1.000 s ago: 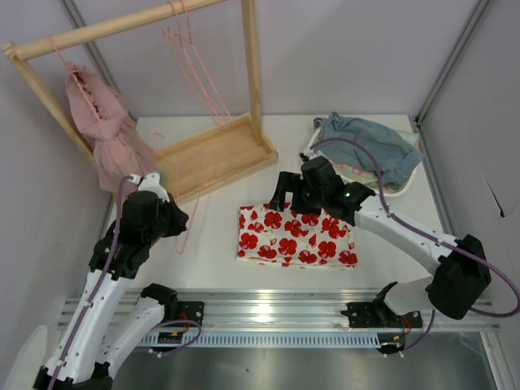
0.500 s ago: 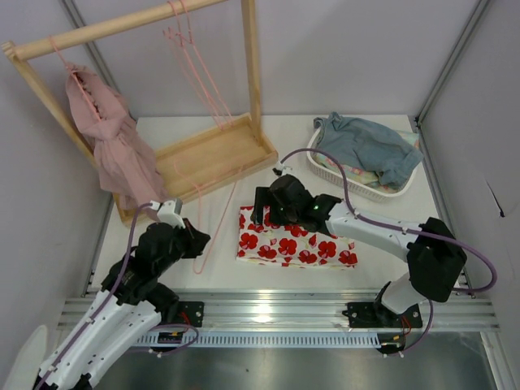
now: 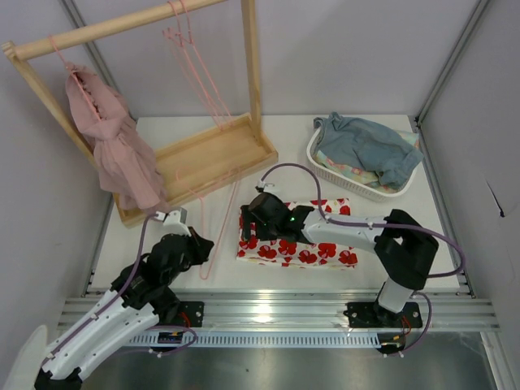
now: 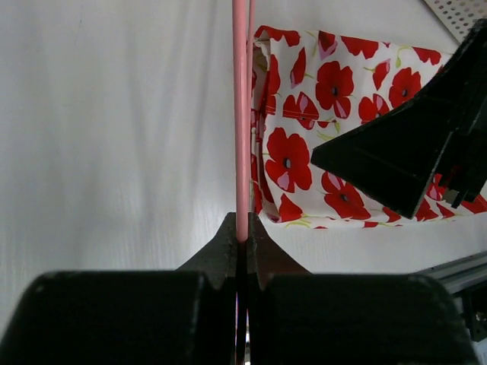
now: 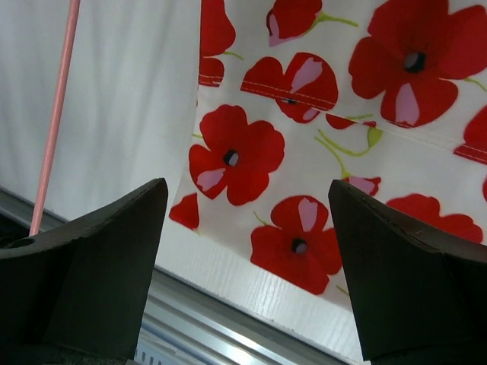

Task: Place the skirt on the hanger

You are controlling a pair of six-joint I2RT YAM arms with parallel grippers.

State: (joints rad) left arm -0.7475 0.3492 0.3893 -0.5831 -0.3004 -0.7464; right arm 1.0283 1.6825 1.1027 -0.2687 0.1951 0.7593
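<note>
**Left closed, right open**

We hold our left arm [image 3: 97,325] low and forward, with the left gripper [image 4: 242,234] pinched tight on the hanger [image 4: 240,114]. Our right arm [image 3: 349,231] lies stretched toward the left, and the right gripper [image 5: 247,190] is spread wide.

The white table [image 3: 284,134] carries the skirt [image 3: 325,252], the wooden rack's base [image 3: 203,158] and a basket [image 3: 315,162].

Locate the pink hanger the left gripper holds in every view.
Top external: the hanger slants left of centre.
Left wrist: a vertical rod at centre.
Right wrist: a slanted rod near the left edge.
Shared landmark: the skirt, just right of it everywhere.
</note>
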